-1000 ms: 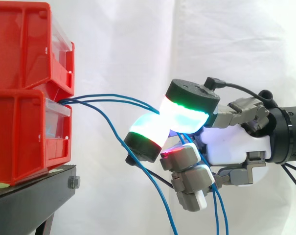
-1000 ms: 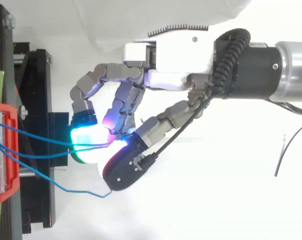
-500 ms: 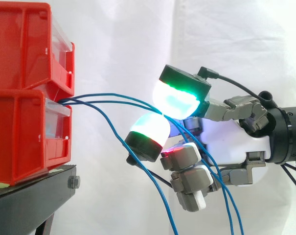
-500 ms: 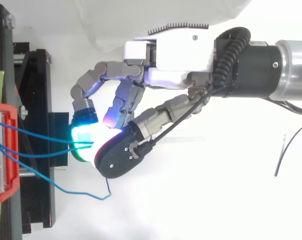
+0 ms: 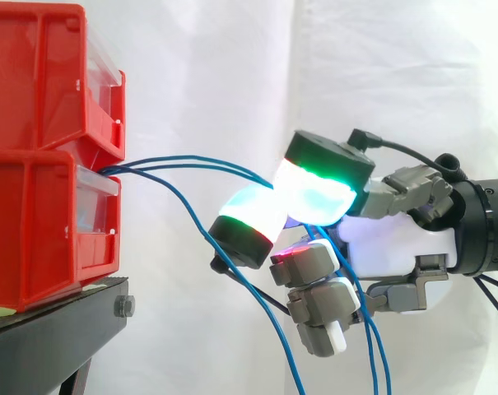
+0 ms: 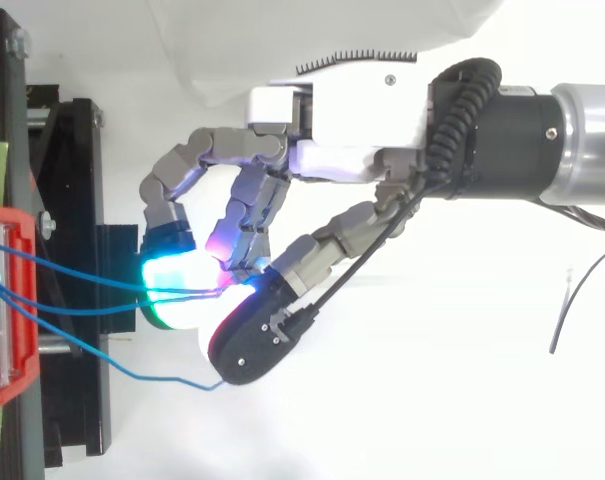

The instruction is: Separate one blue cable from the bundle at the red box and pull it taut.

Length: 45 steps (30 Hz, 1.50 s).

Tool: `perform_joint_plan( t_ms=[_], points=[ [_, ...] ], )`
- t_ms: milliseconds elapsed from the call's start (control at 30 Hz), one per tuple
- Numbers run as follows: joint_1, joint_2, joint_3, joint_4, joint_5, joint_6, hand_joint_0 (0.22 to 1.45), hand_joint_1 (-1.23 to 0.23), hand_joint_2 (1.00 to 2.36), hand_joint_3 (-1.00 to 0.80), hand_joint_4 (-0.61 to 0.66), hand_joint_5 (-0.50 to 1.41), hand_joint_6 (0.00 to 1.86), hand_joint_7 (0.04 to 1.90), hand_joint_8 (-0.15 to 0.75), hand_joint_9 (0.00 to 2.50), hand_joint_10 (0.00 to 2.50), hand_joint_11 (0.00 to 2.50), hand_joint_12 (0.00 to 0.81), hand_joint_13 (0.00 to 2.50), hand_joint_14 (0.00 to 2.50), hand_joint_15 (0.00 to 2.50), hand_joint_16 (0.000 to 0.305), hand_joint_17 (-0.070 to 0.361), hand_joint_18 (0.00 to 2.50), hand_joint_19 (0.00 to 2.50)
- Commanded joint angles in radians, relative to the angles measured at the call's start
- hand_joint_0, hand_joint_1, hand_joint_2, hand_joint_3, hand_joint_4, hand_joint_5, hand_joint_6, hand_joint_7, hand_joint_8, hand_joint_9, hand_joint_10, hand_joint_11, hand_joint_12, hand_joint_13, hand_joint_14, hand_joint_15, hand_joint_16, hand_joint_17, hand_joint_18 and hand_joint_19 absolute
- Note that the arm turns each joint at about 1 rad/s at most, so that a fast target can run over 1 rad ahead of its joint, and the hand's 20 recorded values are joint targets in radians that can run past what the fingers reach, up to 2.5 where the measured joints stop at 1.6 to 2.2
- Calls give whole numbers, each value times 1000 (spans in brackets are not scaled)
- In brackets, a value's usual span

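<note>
Several thin blue cables (image 5: 183, 162) come out between two stacked red bins (image 5: 34, 222) at the left. Two of them run right into a pinch between two green-glowing fingertips (image 5: 250, 216) of my hand (image 5: 397, 247), then hang down past the palm. My hand is shut on these two cables, with its other fingers curled below. A third blue cable (image 5: 201, 232) sags free under the pinch and drops to the bottom edge. From above, the hand (image 6: 352, 120) reaches left toward the red bin (image 6: 2, 330), and the free cable (image 6: 152, 380) loops beneath the dark fingertip (image 6: 252, 340).
The bins sit on a black stand (image 5: 51, 329) at the lower left. A white curtain (image 5: 216, 74) hangs behind. The arm's dark wrist (image 6: 502, 130) comes in from the right.
Half a second ago the upper fingertip sat a little higher, with the cables still between it and the lower one. It has come back down and pinches them. The bins have not moved.
</note>
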Motion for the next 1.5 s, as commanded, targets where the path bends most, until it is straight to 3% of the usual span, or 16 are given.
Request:
perform_joint_plan(
  t_ms=[0, 167, 300, 467, 600, 667, 833, 900, 1067, 1233, 1467],
  points=[
    [-1, -1, 1, 2, 0, 3, 799, -940, 1000, -500, -57, -184, 900, 1156, 264, 1080, 28, 1188, 340, 1114, 36, 1116, 53, 119, 824, 840],
    [1, -1, 0, -1, 2, 23, 673, -929, 1000, -500, 0, -169, 903, 1114, 268, 1117, 27, 1193, 342, 1131, 34, 1132, 52, 118, 826, 872],
    [1, 0, 0, 2, 0, 29, 512, -804, 1000, -500, 35, -157, 887, 1069, 299, 1159, 25, 1186, 375, 1169, 31, 1137, 57, 128, 863, 906],
    [1, 0, 1, 2, 2, 29, 488, -701, 1000, -500, 64, -151, 860, 1046, 308, 1184, 25, 1186, 387, 1182, 31, 1133, 60, 134, 879, 908],
    [1, -1, 1, 2, 11, 28, 575, -608, 1000, -500, 53, -151, 843, 1075, 288, 1182, 27, 1197, 358, 1169, 32, 1153, 54, 121, 843, 948],
    [1, -1, 1, 2, 15, 28, 615, -638, 1000, -500, 32, -149, 839, 1087, 286, 1191, 28, 1212, 353, 1167, 33, 1150, 53, 119, 837, 952],
    [1, 0, 0, 2, 17, 28, 610, -799, 1019, -197, -8, -162, 861, 1135, 282, 1138, 28, 1210, 354, 1146, 32, 1158, 54, 121, 801, 967],
    [1, 0, 0, 2, 17, 28, 616, -834, 1020, -155, -36, -167, 869, 1143, 288, 1114, 29, 1205, 357, 1135, 32, 1156, 55, 124, 787, 953],
    [1, -1, 0, 2, 15, 28, 675, -912, 1017, -237, -46, -191, 884, 1127, 263, 1052, 28, 1191, 347, 1090, 34, 1143, 55, 123, 760, 918],
    [1, -1, 0, 2, 15, 28, 753, -948, 1001, -489, -40, -193, 886, 1110, 256, 1027, 28, 1180, 342, 1078, 33, 1122, 55, 123, 757, 864],
    [1, -1, 1, 2, 15, 28, 771, -931, 1000, -500, -29, -189, 890, 1109, 254, 1038, 27, 1177, 344, 1084, 34, 1117, 54, 122, 779, 830]
  ],
)
